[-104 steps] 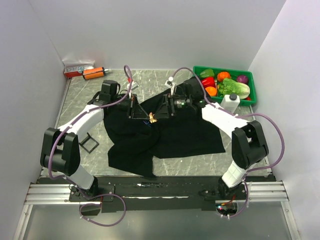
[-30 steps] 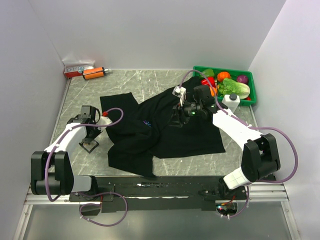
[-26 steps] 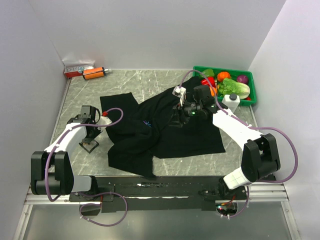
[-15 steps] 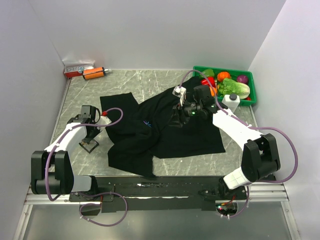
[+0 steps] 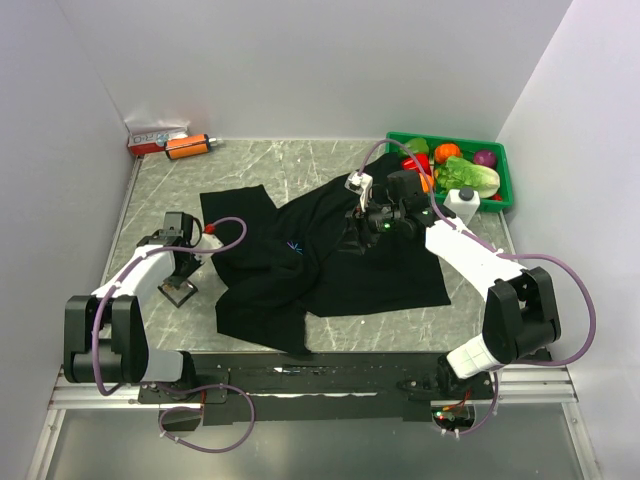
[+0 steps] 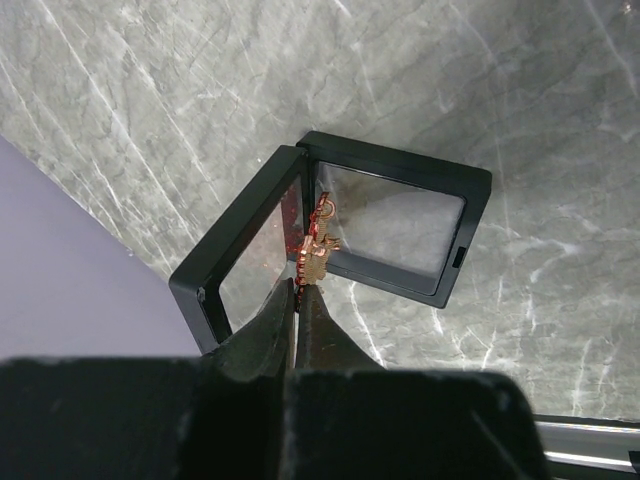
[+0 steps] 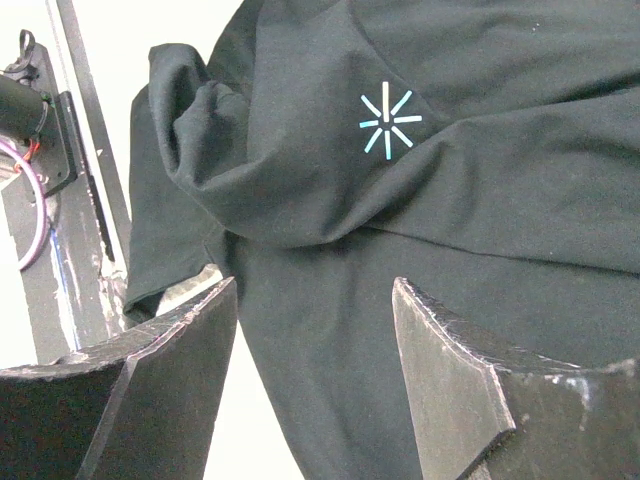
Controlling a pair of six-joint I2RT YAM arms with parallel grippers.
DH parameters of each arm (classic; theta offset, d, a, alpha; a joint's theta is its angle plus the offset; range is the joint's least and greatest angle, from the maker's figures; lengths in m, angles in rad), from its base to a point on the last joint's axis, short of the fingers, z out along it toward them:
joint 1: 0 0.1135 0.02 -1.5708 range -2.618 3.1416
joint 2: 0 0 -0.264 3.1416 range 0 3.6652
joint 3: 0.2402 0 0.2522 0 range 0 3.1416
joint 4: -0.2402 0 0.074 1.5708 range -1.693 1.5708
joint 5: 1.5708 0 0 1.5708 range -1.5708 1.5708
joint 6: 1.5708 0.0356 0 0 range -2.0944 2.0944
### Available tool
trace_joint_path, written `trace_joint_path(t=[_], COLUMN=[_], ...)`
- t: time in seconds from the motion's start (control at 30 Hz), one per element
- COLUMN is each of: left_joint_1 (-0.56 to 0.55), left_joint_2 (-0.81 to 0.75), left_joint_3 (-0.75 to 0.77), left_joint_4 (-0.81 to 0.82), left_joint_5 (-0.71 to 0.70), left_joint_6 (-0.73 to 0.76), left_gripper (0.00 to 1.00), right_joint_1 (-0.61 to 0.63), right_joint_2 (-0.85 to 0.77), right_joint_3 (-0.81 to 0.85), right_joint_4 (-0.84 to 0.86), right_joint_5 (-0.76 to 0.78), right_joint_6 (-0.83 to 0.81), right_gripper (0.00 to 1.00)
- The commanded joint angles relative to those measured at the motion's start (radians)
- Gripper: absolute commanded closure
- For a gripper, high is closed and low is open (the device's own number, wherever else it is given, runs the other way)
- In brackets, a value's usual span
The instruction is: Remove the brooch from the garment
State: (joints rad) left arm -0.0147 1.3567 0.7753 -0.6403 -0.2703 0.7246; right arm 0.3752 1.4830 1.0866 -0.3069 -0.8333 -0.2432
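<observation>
Pinching the brooch (image 6: 318,240) between closed tips, the left gripper (image 6: 300,292) holds it over an open black case (image 6: 400,163) on the marble table (image 6: 150,100), perhaps touching it; the right gripper (image 7: 310,330) hovers wide-jawed over the garment (image 7: 480,260), near its blue starburst (image 7: 388,125).

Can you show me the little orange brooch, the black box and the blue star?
brooch (image 6: 318,245): left wrist view, on its middle.
black box (image 6: 400,160): left wrist view, on the top edge of its frame.
blue star (image 7: 388,122): right wrist view, on its centre where the rays meet.
</observation>
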Motion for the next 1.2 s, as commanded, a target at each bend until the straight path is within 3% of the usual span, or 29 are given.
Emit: trace_joint_path(t=[0.0,0.27,1.0,1.17], left_joint_1=[-0.010,-0.022,-0.022,-0.022], left_joint_2=[-0.011,-0.007,-0.005,-0.030], left_joint_3=[0.013,0.005,-0.005,0.071], left_joint_4=[-0.024,-0.059,-0.114,-0.159], left_joint_5=[0.026,0.048,0.166,0.262], left_joint_6=[-0.027,-0.056,-0.183,-0.226], left_gripper=[0.92,0.76,0.69,0.69], right_joint_1=[0.004,0.007,0.007,0.007], right_joint_2=[-0.004,0.008,0.020,0.020], right_joint_3=[0.012,0.024,0.024,0.022], right_joint_4=[0.034,0.043,0.051,0.048], right_joint_5=[0.000,-0.004,-0.006,-0.006], right_joint_6=[0.004,0.012,0.022,0.022], right_gripper=[0.29,0.29,0.29,0.29])
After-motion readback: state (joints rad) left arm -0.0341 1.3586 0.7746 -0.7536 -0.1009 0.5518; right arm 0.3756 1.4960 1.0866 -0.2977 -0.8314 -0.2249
